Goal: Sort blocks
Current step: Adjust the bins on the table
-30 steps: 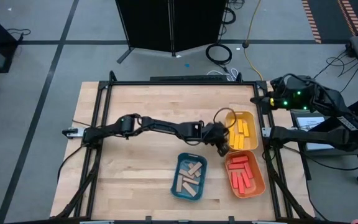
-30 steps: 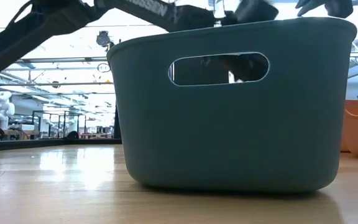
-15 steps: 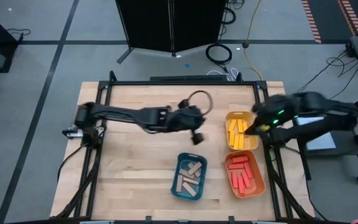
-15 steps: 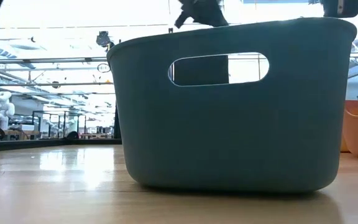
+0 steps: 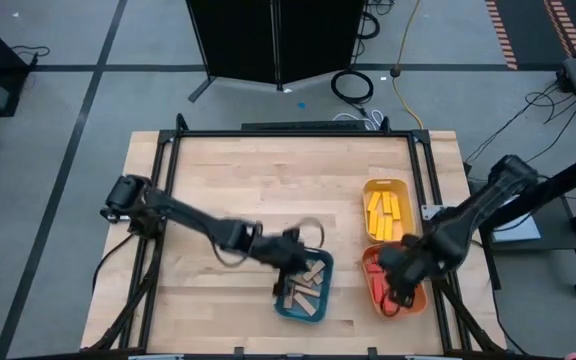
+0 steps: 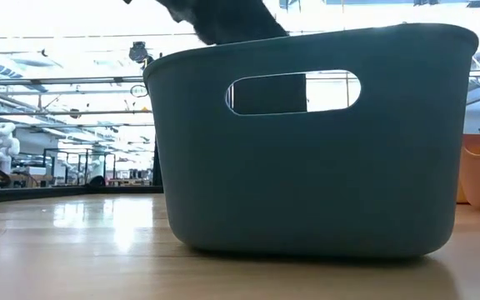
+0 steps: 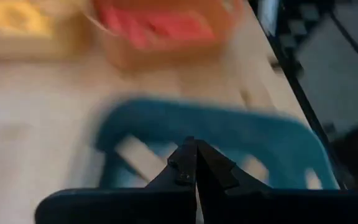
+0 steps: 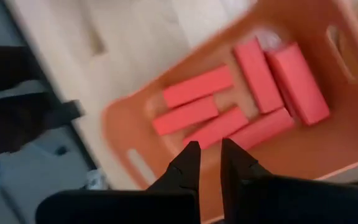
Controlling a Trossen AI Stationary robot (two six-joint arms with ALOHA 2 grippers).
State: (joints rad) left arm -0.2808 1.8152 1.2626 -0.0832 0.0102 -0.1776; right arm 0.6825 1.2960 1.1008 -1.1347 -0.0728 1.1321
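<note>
Both grippers' fingers are together, seemingly empty: left gripper (image 7: 194,177) above blue tray (image 5: 320,305), right gripper (image 8: 207,163) above orange tray (image 8: 272,165).

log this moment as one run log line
left gripper shut, over blue tray | right gripper shut, over orange tray | blocks sorted: tan, red, yellow

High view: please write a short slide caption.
Left gripper over blue tray of tan blocks; right gripper over orange tray of red blocks.
</note>
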